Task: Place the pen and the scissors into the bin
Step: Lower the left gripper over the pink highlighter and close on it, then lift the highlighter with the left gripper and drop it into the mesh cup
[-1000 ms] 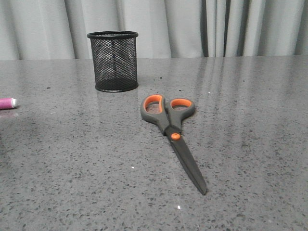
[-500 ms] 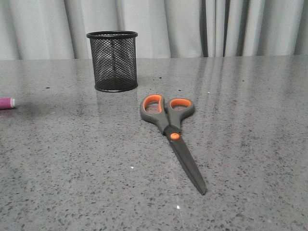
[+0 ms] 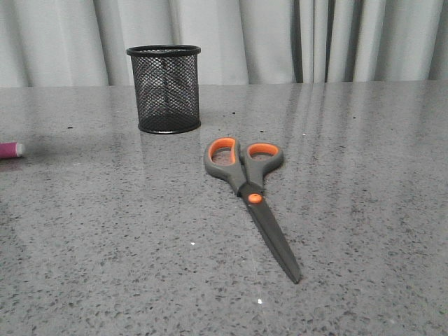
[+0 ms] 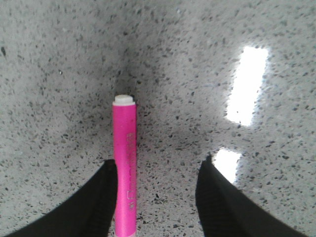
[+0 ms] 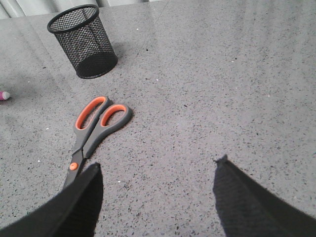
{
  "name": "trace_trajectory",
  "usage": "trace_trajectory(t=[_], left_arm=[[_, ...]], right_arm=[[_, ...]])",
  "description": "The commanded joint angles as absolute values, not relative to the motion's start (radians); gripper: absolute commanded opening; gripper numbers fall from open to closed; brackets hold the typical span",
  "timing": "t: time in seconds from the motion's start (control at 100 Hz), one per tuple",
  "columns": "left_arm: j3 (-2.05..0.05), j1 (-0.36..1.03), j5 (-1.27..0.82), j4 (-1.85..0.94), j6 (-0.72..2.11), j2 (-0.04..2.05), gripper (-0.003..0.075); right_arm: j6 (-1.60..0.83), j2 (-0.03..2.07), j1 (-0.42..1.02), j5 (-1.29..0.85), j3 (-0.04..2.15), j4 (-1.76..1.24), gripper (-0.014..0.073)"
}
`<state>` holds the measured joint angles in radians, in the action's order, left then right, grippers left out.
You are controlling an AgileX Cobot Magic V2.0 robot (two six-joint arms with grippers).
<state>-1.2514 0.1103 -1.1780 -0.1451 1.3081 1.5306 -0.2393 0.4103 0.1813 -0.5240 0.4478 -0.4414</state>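
Note:
The magenta pen (image 4: 125, 163) lies flat on the grey table, its white tip pointing away from my left gripper (image 4: 158, 168). That gripper is open just above the table, and the pen lies between its fingers, right against one of them. In the front view only the pen's tip end (image 3: 10, 150) shows at the left edge. The scissors (image 3: 250, 194) lie closed at mid-table, handles toward the black mesh bin (image 3: 164, 88), which stands upright at the back. My right gripper (image 5: 158, 168) is open and empty above the table, beside the scissors (image 5: 89, 136) and the bin (image 5: 84, 42).
The speckled grey stone table (image 3: 364, 182) ends at a pale curtain (image 3: 315, 38) at the back. Bright light reflections (image 4: 247, 86) lie on the table beside the left gripper. Neither arm shows in the front view.
In the front view the pen's visible end has stayed in place at the frame edge. The scissors and bin have not moved.

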Motion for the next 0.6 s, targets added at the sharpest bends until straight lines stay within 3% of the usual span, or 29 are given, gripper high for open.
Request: trace_trajectory(t=[0.0,0.33,0.4,0.52,0.59], left_arm=[[-1.283,0.100,-1.158,-0.189,1.331,1.525,0.0339],[-1.283,0.100,-1.148,-0.211,1.367,1.612,0.0328],[-1.283,0.100,-1.154,-0.223,1.351,1.622,0.0252],[-1.283,0.100,-1.169,-0.237,1.343,1.626,-0.0024],[-1.283,0.102,-1.154,-0.259,1.320,1.607,-0.0019]], right_arm=[[-0.252,0.424,0.183,-0.444,0.473,-0.447,0.0433],[-0.252,0.426,0.183,-0.444,0.473,-0.447,0.0433],[-0.252,0.426,0.183,-0.444,0.473,-0.447,0.0433],[-0.252,0.426,0.183,-0.444,0.473,-0.447,0.0433],[-0.252,0.426,0.183,-0.444,0.473,-0.447,0.0433]])
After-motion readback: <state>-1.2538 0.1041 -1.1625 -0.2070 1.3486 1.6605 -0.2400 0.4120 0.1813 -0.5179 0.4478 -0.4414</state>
